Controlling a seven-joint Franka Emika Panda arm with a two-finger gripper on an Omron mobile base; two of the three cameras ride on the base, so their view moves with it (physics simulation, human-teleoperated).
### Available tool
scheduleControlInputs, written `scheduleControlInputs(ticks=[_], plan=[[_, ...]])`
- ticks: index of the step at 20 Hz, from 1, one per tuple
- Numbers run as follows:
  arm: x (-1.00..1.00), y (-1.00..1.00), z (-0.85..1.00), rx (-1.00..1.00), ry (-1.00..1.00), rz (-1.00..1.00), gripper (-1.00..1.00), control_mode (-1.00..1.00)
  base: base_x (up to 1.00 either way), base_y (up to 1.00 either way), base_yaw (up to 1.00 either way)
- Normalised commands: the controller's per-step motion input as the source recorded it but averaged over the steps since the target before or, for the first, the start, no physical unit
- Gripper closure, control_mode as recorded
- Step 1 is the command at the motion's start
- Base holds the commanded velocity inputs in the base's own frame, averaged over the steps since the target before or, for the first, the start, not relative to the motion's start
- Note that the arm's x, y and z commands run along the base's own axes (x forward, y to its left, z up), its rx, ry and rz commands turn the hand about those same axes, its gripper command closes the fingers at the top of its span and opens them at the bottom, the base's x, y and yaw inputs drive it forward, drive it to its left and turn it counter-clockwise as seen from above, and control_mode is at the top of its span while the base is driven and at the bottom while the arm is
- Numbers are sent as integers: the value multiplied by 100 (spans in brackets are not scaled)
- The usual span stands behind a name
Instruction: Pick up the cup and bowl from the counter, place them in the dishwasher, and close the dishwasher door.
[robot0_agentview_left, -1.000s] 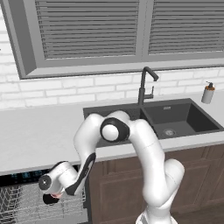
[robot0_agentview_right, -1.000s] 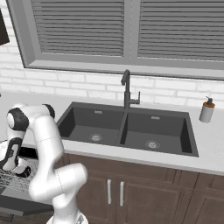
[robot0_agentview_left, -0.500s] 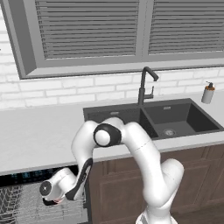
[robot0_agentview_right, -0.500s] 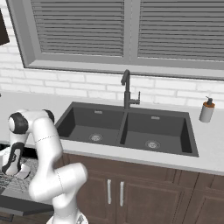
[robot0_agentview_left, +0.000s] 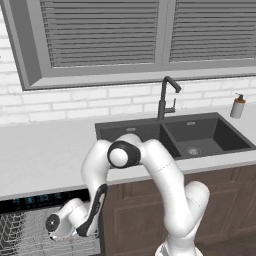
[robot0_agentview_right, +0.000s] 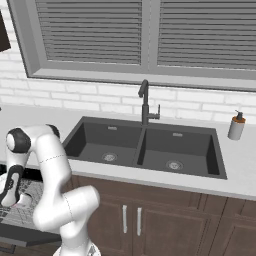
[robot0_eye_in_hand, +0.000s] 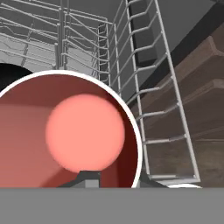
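Observation:
My gripper (robot0_agentview_left: 61, 237) is down inside the open dishwasher (robot0_agentview_left: 39, 200), over its grey wire rack (robot0_agentview_left: 20, 235). In the hand view the cup (robot0_eye_in_hand: 83, 131) sits right under the hand, white rim and red inside. One fingertip (robot0_eye_in_hand: 89, 179) stands inside the cup; the other shows just outside the rim, so the cup's wall is between the jaws. A black curve beside the cup's rim is the bowl (robot0_eye_in_hand: 11, 72), in the rack. From the right base view the gripper (robot0_agentview_right: 15, 202) hangs over the rack (robot0_agentview_right: 31, 189) with the cup (robot0_agentview_right: 23, 204) under it, and the door (robot0_agentview_right: 22, 234) lies open below.
The light counter (robot0_agentview_left: 45, 155) carries the dark double sink (robot0_agentview_left: 175, 135) with a black faucet (robot0_agentview_left: 165, 97) and a soap dispenser (robot0_agentview_left: 238, 106) at the far right. Brown cabinet doors (robot0_agentview_right: 150, 220) stand right of the dishwasher. Rack wires (robot0_eye_in_hand: 144, 87) rise close beside the cup.
The arm has lowered the hand and the cup further down into the dishwasher rack. Everything else stands as before.

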Motion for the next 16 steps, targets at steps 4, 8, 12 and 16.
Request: scheduleControlInputs(ticks=[4, 8, 12, 16], plan=[[-5, -6, -4, 0, 1, 0, 100, -100, 0, 0, 0], [8, 0, 0, 0, 4, 0, 100, -100, 0, 0, 0], [0, 0, -3, 0, 2, 0, 100, -100, 0, 0, 0], [11, 0, -30, 0, 4, -2, 100, -100, 0, 0, 0]])
